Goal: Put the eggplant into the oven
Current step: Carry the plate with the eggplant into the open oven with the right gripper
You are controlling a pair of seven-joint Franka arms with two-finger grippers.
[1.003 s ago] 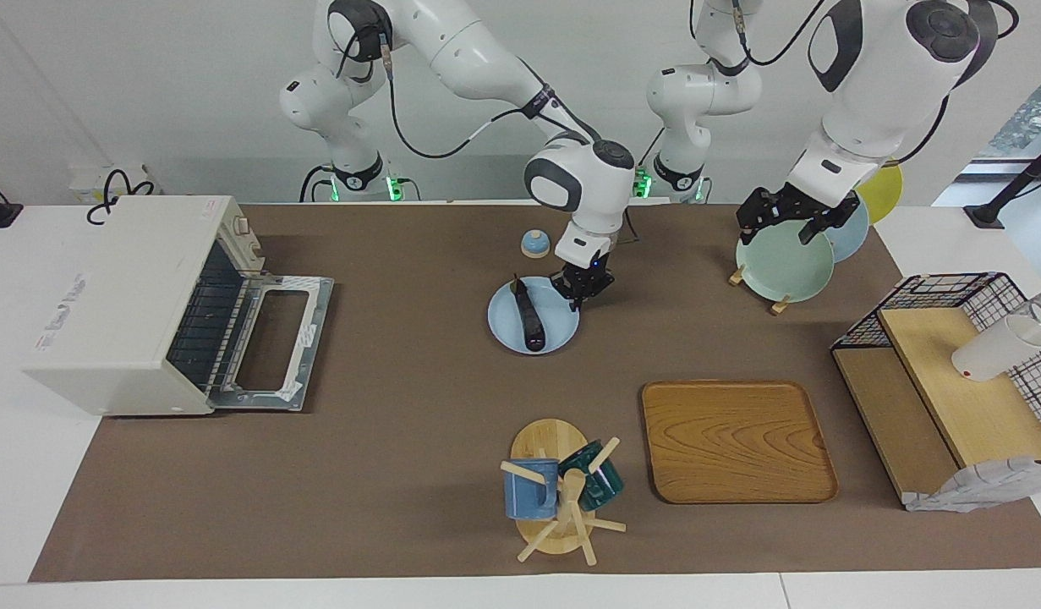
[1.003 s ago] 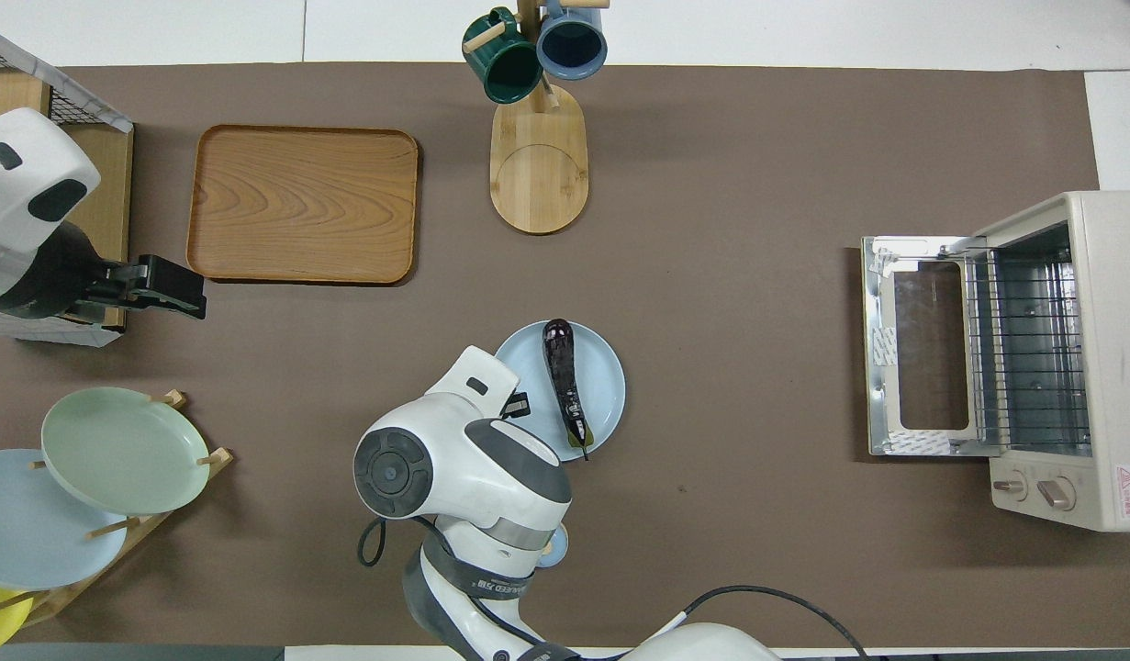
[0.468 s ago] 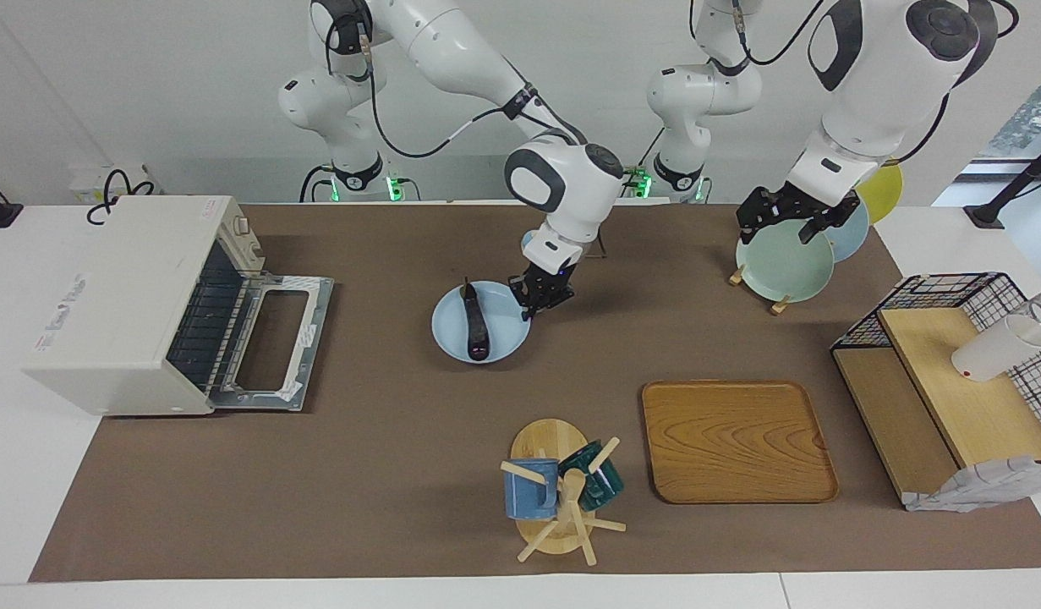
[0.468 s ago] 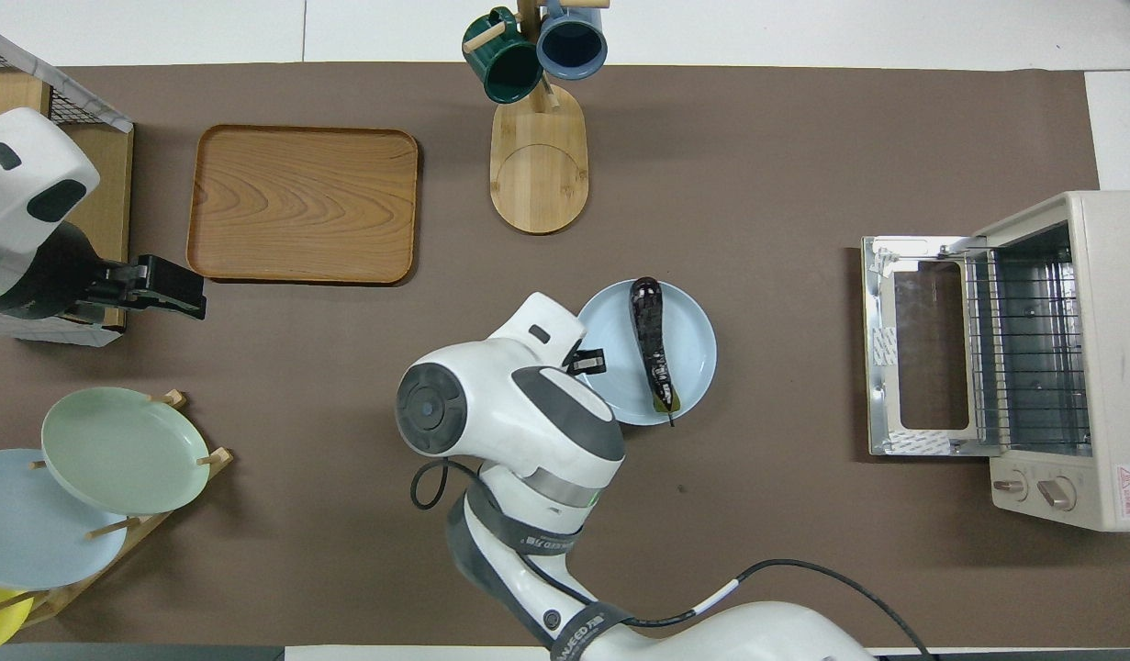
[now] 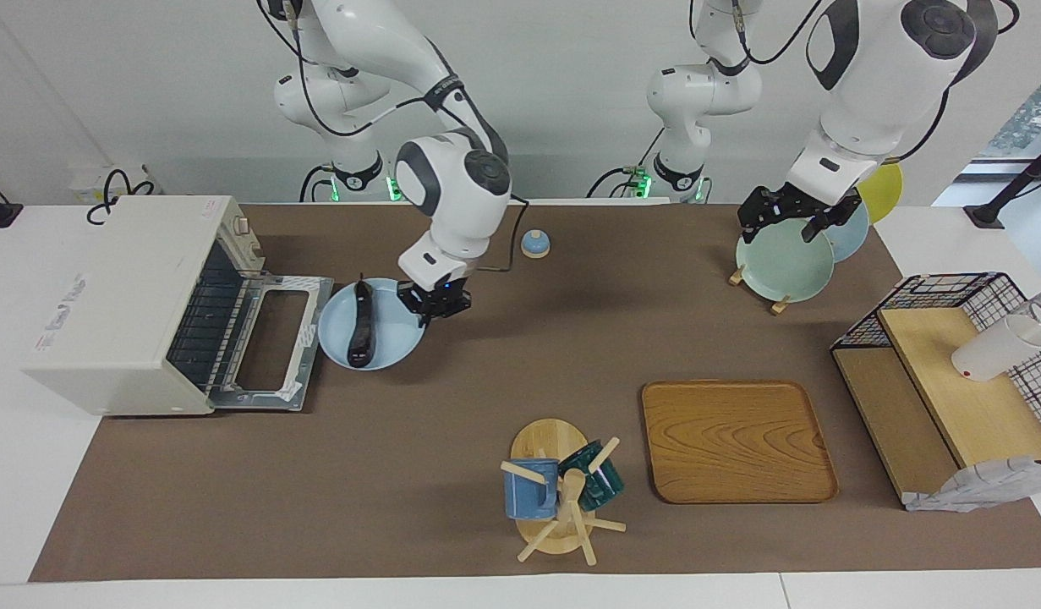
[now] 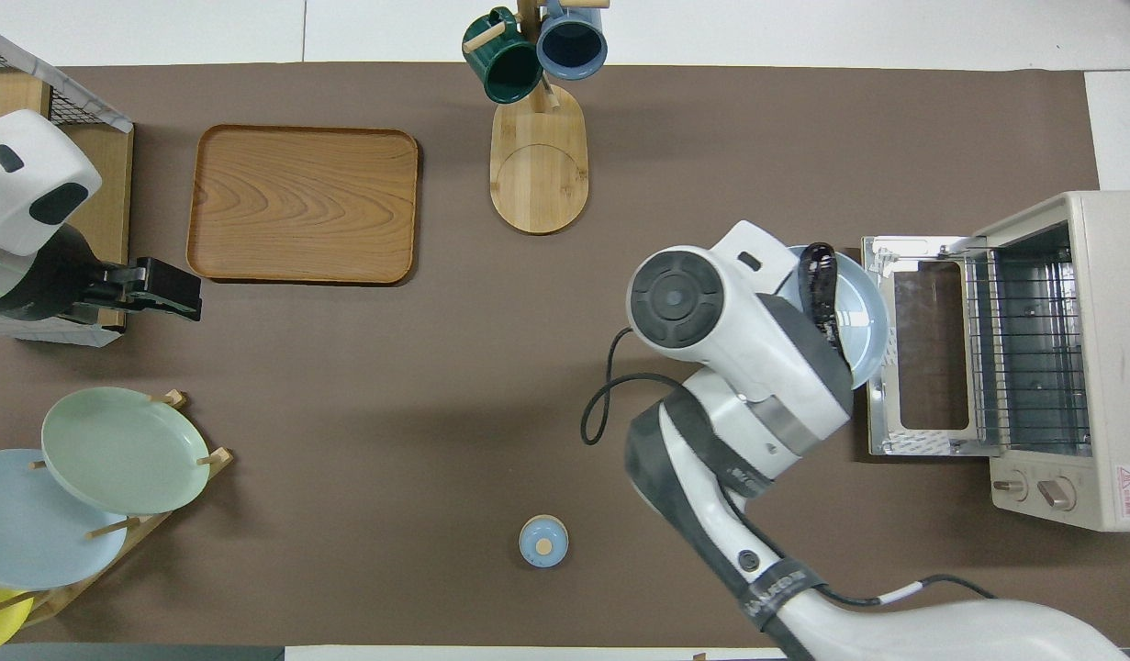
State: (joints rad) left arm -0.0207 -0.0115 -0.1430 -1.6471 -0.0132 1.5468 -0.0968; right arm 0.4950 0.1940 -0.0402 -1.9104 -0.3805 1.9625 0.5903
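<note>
We note little legible writing: a red warning sticker on the oven (image 6: 1051,358) by its two knobs, grey lettering on its top in the facing view, and lettering on the right arm's band; none of it can be made out.

Nearest the robots, a small blue knobbed lid (image 5: 534,244) sits on the brown mat. Toward the left arm's end, a wooden rack (image 5: 778,300) holds a green plate (image 5: 782,266), a blue one and a yellow one upright. The left end effector (image 5: 786,222) hangs beside the green plate, fingers spread wide, holding nothing; that arm waits.

Mid-bench, the right end effector (image 5: 436,304) is pressed together on the rim of a light blue plate (image 5: 393,334), pinching the edge that faces away from the oven. The eggplant (image 5: 361,326) lies lengthwise on that plate, stem tip toward the robots. The plate's other edge sits at the lip of the oven's dropped door (image 5: 271,342); we cannot tell whether they touch. The oven stands open at the right arm's end, wire rack showing.

Farther out, a wooden tray (image 5: 736,440), then a mug tree (image 5: 562,507) with a blue mug (image 5: 528,489) and a green mug (image 5: 596,478). At the left arm's end, a wire basket (image 5: 951,296) over wooden boards, a white cup (image 5: 989,351) lying in it.
</note>
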